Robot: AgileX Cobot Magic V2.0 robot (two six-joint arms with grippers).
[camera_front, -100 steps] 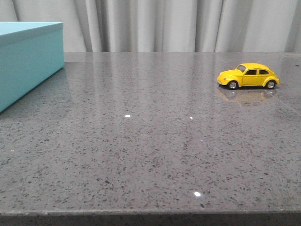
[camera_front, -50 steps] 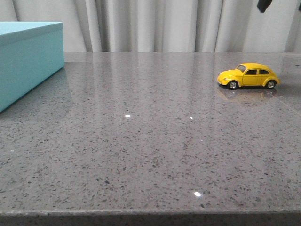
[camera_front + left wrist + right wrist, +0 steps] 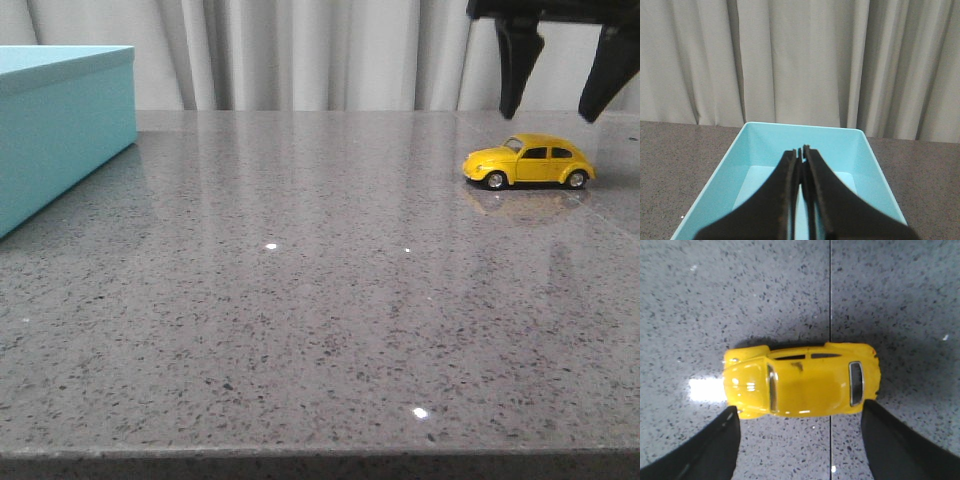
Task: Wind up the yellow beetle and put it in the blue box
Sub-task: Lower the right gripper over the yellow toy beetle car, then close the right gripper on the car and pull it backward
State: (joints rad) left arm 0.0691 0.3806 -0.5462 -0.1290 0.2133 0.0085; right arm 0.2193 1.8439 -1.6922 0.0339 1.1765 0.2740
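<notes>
The yellow beetle (image 3: 529,161) stands on its wheels on the grey stone table at the right, nose to the left. My right gripper (image 3: 556,105) hangs open just above it, one black finger over each end, not touching. In the right wrist view the beetle (image 3: 801,380) lies roof-up just beyond the gripper (image 3: 799,412), whose fingertips (image 3: 732,415) stand wide apart. The blue box (image 3: 55,125) sits at the far left; the left wrist view shows it open with a bare inside (image 3: 840,150). My left gripper (image 3: 802,151) is shut and empty above the box.
The grey speckled table (image 3: 300,300) runs to a front edge near the camera. A thin dark seam (image 3: 830,300) crosses the tabletop under the beetle. Grey curtains (image 3: 330,50) hang behind the table.
My right gripper has come down into the front view from the top right and now hangs open over the beetle. The beetle and the box have not moved.
</notes>
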